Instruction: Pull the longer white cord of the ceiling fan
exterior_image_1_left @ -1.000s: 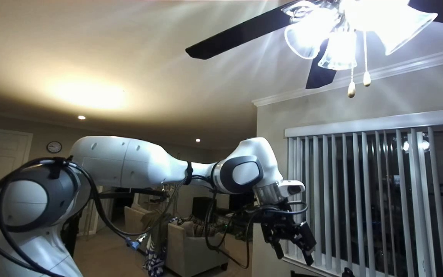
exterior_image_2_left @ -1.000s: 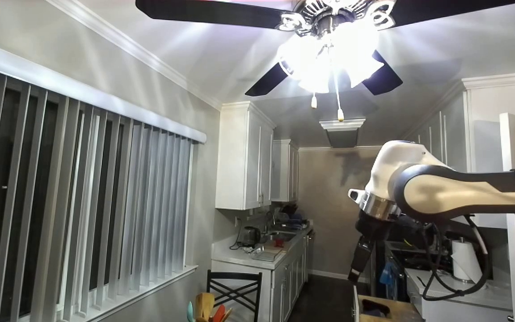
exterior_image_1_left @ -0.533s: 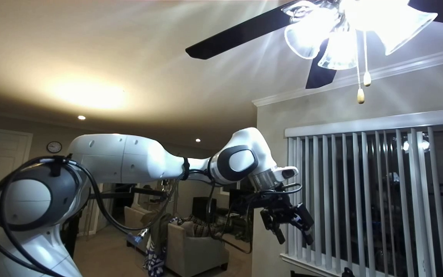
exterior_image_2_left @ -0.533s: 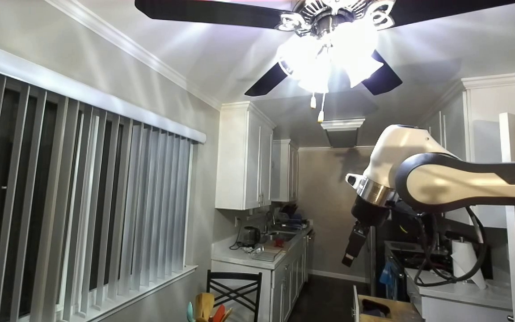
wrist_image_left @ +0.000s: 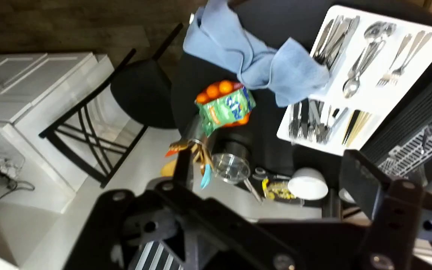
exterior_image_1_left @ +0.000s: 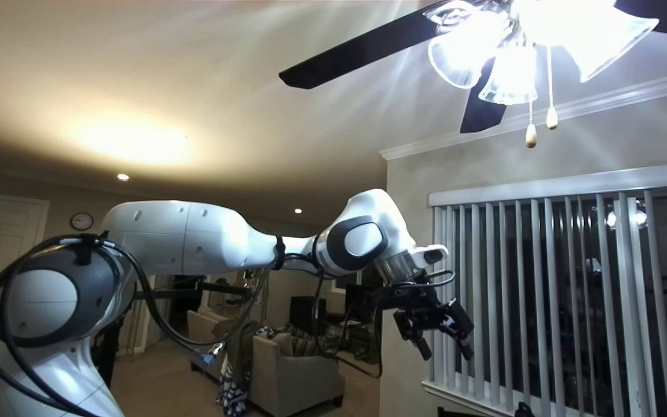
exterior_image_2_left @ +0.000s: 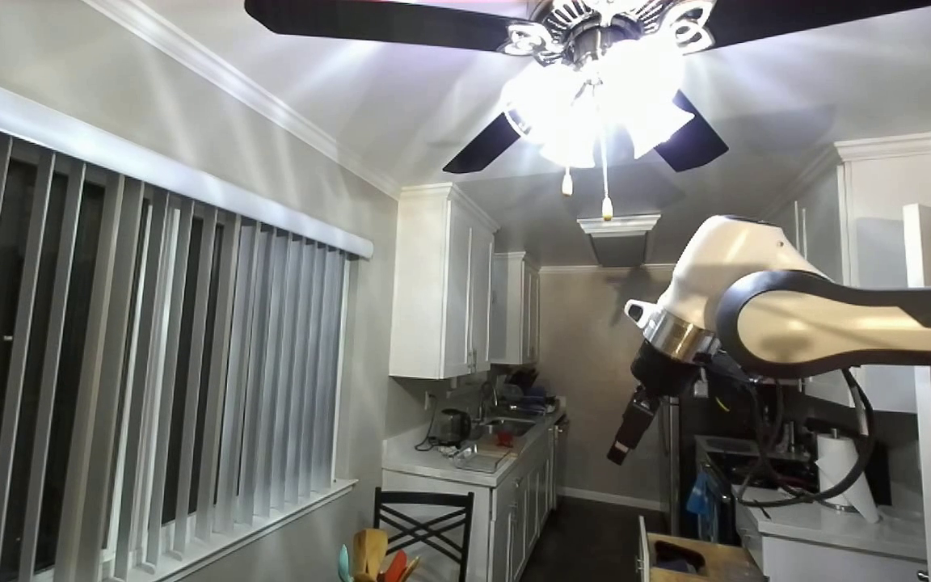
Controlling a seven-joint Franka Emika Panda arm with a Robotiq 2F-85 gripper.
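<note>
The ceiling fan (exterior_image_1_left: 362,49) hangs overhead with its glass shades brightly lit; its dark blade (exterior_image_2_left: 393,24) shows in an exterior view. The longer white cord (exterior_image_1_left: 531,136) ends in a small pale pendant, which also shows in an exterior view (exterior_image_2_left: 608,208). The shorter cord (exterior_image_1_left: 552,118) hangs beside it, its pendant a little higher (exterior_image_2_left: 567,183). My gripper (exterior_image_1_left: 447,353) points down, well below both cords and apart from them; it also shows in an exterior view (exterior_image_2_left: 617,454). In the wrist view the gripper (wrist_image_left: 268,159) is open, nothing between its fingers. The cords are out of the wrist view.
A window with vertical blinds (exterior_image_1_left: 513,301) is behind the gripper. In the wrist view, below, a dark table (wrist_image_left: 272,131) bears a cutlery tray (wrist_image_left: 369,101), a blue cloth (wrist_image_left: 234,48), a white bowl (wrist_image_left: 308,184) and utensils. A black chair (wrist_image_left: 144,93) stands beside it.
The arm and gripper have risen, mostly in the earlier half second. The longer cord swings from side to side. The fan's lights stay lit and the gripper stays open.
</note>
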